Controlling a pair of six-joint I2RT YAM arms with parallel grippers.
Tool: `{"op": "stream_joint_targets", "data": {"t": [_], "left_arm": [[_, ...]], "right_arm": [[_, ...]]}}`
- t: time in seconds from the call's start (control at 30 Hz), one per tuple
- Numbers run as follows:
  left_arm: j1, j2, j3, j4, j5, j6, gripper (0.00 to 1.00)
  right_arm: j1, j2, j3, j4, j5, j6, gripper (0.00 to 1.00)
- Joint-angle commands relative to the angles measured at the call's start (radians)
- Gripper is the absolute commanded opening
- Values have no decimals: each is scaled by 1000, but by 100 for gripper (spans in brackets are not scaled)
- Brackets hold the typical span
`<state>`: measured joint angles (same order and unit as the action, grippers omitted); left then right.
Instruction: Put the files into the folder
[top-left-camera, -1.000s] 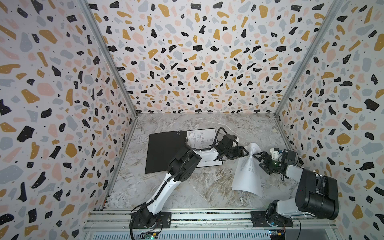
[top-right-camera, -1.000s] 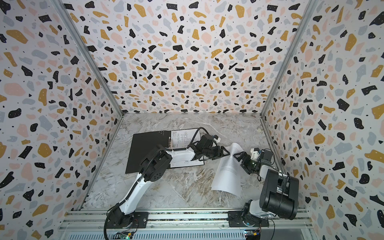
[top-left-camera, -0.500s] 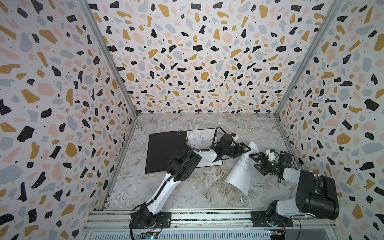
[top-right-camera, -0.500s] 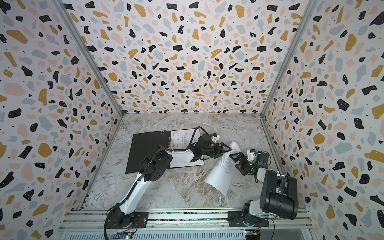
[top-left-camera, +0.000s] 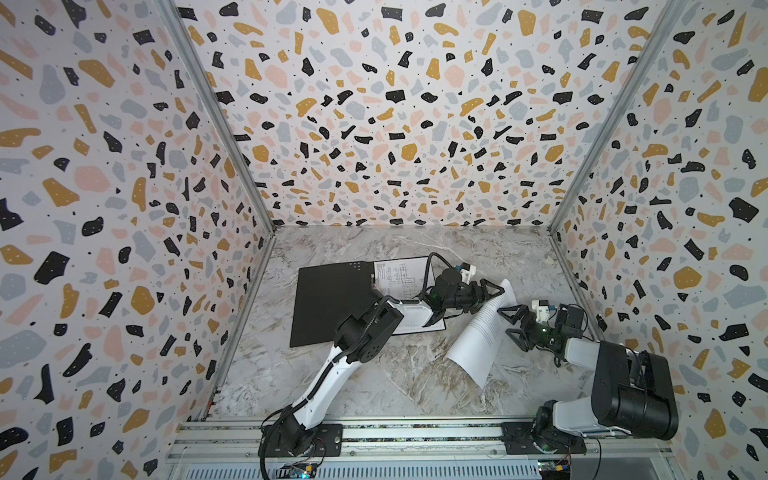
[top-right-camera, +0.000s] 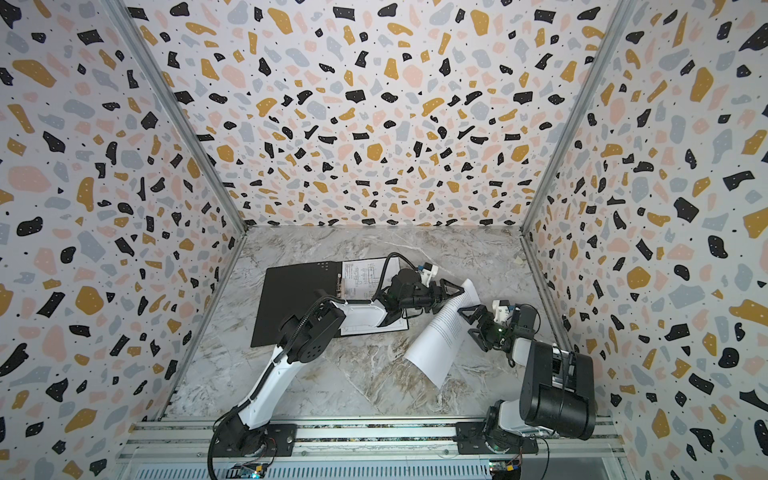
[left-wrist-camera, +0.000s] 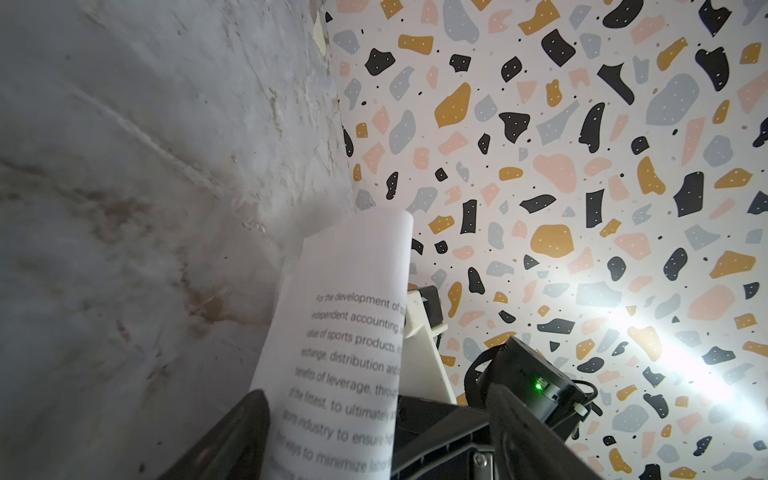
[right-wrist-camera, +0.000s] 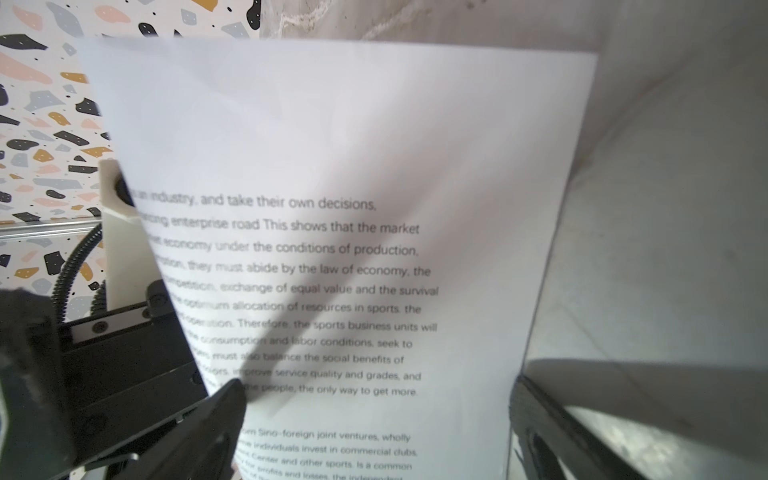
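Folder lies flat, matte black; text sheet curls.

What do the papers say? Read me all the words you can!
text sheet: "and take their own decisions,"
text sheet: "abide by the law of economy, the"
text sheet, left wrist view: "For the development of"
diagram sheet: print too small to read.
folder: nothing legible.

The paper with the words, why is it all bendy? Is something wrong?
Yes. The text sheet is curled and tilted instead of flat, beside the folder rather than in it, between the open left gripper and open right gripper. The diagram sheet lies flat on the open folder.
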<state>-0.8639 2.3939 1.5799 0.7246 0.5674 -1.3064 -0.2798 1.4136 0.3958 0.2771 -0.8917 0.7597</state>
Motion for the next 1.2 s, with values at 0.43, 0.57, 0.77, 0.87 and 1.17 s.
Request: {"op": "stream_joint_targets", "data": {"t": [0.43, 0.57, 0.77, 0.87, 1.17], "left_arm": [[27, -56, -78, 119, 11, -31, 83], [35, -62, -96, 116, 9, -24, 83], [36, -55, -105, 101, 8, -12, 83], [36, -52, -115, 101, 8, -8, 83], [34, -48, -147, 98, 8, 0, 83]], "right_arm": [[4, -12, -47, 196, -93, 106, 99], [4, -21, -38, 197, -97, 110, 99], [3, -31, -40, 234, -107, 148, 99], [1, -33, -37, 234, -110, 150, 99], [-8, 4, -30, 206, -93, 111, 99]]}}
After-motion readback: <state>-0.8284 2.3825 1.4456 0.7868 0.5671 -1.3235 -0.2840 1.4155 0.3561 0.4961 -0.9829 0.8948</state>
